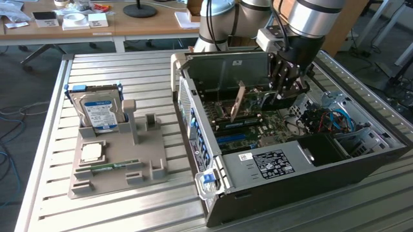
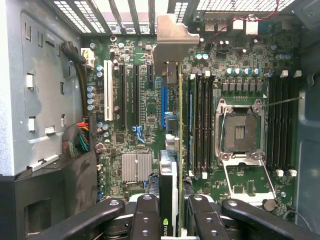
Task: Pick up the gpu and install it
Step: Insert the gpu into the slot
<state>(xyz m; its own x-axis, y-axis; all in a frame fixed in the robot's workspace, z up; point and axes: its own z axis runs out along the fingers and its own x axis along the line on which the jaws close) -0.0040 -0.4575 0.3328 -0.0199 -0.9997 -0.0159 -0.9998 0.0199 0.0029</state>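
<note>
Clamps the gripper [image 2: 174, 202] on the gpu [image 2: 169, 185], upright and edge-on inside the open computer case [image 1: 290, 179], over the motherboard [image 2: 145, 130]. Holds it parallel to the blue slot [image 2: 163, 107], seemingly for square seating.

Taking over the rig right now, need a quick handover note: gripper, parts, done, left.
Gripper: shut on the gpu, inside the open PC case.
Gpu: upright, edge-on over the motherboard, beside the blue slot.
Done: gpu is off the parts tray; hard drive and memory stick sit there.
Left: cannot tell whether the card is seated in a slot; not released.
</note>
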